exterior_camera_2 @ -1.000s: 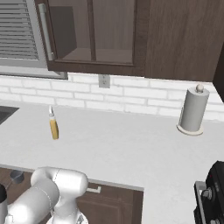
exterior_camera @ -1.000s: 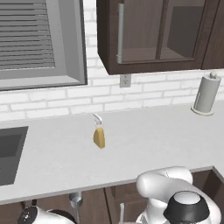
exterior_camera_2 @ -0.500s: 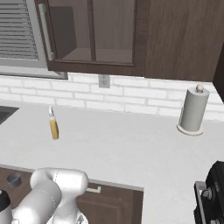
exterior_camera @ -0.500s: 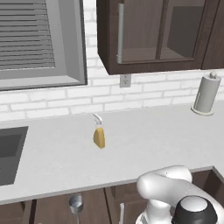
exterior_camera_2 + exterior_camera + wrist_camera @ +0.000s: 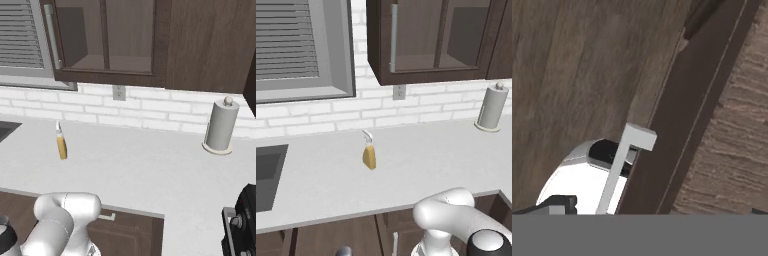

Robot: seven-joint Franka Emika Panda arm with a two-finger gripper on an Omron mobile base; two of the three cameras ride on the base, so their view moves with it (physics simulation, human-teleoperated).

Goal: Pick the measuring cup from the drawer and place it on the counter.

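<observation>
Down below the front edge of the long pale grey-white worktop [image 5: 421,175], a bit of the small round grey metallic measuring cup [image 5: 343,250] peeks in against the dark brown wooden drawer [image 5: 321,240], mostly cut off. Fingers [image 5: 559,204] are spread wide, the drawer's handle and front edge between them. Amber-yellow bottle with a white nozzle [image 5: 369,155] stands mid-worktop, with the paper-towel roll [image 5: 492,107] well apart on the right.

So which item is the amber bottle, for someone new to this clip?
Find the pale counter under the glass-fronted cabinet. The amber bottle stands alone near its middle, small with a white nozzle, unlike the tall grey paper-towel roll at the far right.
</observation>
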